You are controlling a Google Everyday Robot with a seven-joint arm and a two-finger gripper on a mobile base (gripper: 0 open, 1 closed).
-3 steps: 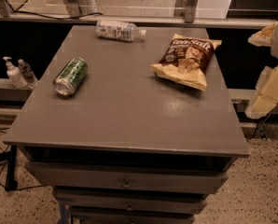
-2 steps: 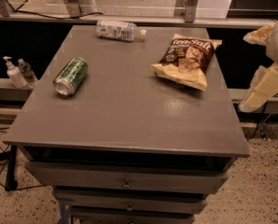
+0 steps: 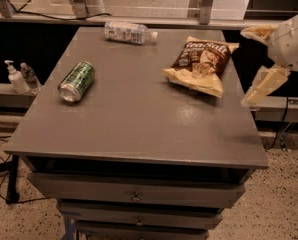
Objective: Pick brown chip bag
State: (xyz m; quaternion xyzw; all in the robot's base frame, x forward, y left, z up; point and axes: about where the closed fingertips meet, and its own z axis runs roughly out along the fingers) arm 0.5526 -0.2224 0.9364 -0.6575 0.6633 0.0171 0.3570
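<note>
We see the brown chip bag point(image 3: 201, 64) lying far-right on the table point(image 3: 139, 119), long axis roughly near-to-far, left of our gripper point(image 3: 246, 66), fingers apart, off the table's right edge.

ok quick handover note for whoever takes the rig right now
The tool is open and empty, off the right edge of the grey table, apart from the dark brown crinkly chip bag, which lies flat at the table's back right.
Done: nothing grasped.
Left: reach over the bag, grip it, lift.
A green metal can lies on its side at the left.
</note>
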